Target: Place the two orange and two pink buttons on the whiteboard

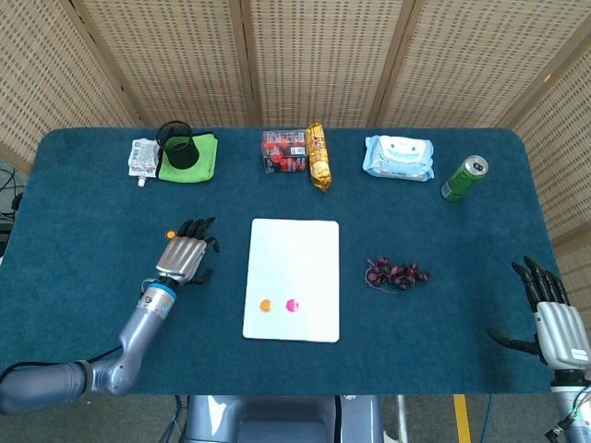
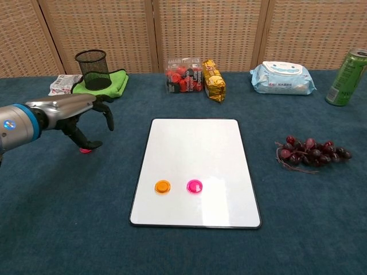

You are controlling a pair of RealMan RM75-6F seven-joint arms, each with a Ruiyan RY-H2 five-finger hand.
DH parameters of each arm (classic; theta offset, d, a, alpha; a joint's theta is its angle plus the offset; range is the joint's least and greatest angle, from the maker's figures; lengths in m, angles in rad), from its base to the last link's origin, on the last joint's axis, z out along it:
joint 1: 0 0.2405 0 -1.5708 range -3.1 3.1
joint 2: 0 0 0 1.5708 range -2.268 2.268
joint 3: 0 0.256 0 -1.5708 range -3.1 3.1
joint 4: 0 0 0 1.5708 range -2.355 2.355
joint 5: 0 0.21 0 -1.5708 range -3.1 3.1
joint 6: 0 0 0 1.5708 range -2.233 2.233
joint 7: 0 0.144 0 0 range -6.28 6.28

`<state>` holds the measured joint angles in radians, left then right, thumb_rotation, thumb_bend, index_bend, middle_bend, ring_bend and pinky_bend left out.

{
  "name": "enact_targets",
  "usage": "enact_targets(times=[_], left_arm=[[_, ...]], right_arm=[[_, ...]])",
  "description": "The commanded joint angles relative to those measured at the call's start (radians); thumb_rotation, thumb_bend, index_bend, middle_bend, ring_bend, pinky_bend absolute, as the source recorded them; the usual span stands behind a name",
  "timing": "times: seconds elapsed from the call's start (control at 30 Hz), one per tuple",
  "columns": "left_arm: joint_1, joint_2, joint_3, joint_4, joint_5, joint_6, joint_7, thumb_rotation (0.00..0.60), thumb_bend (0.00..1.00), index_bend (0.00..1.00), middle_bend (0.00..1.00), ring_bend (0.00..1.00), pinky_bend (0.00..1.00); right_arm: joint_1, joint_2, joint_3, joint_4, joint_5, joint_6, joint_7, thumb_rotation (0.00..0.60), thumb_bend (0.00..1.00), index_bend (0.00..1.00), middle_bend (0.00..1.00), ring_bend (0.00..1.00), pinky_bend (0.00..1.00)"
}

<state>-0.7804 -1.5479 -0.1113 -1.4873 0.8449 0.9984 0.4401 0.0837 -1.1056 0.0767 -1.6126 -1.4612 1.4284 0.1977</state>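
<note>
While two buttons sit on the whiteboard [image 1: 294, 277], I'm going for the pink button [image 2: 85, 150] at its 9 o'clock.
Left hand [image 1: 185, 253] spread over it, the button under the palm, nothing pinched yet; move further left, then lower, close gently. Orange button [image 1: 171, 234] lies at 10 o'clock. Right hand [image 1: 552, 314] idle, fingers apart, by bench [image 1: 92, 277] edge.

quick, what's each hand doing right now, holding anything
Left hand: fingers spread over the pink button, holding nothing.
Right hand: open, empty.
</note>
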Motion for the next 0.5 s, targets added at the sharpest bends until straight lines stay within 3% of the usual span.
enact_targets(times=[0.03, 0.5], left_arm=[[0.041, 0.022, 0.019, 0.056, 0.035, -0.021, -0.072, 0.600, 0.37, 0.38, 0.00, 0.00, 0.00], [0.071, -0.024, 0.007, 0.206, 0.094, -0.089, -0.191, 0.600, 0.37, 0.38, 0.00, 0.00, 0.00]], right_arm=[[0.000, 0.000, 0.000, -0.001, 0.000, 0.001, -0.001, 0.600, 0.07, 0.00, 0.00, 0.00, 0.00], [0.000, 0.000, 0.000, -0.003, 0.004, -0.002, -0.010, 0.600, 0.06, 0.00, 0.00, 0.00, 0.00]])
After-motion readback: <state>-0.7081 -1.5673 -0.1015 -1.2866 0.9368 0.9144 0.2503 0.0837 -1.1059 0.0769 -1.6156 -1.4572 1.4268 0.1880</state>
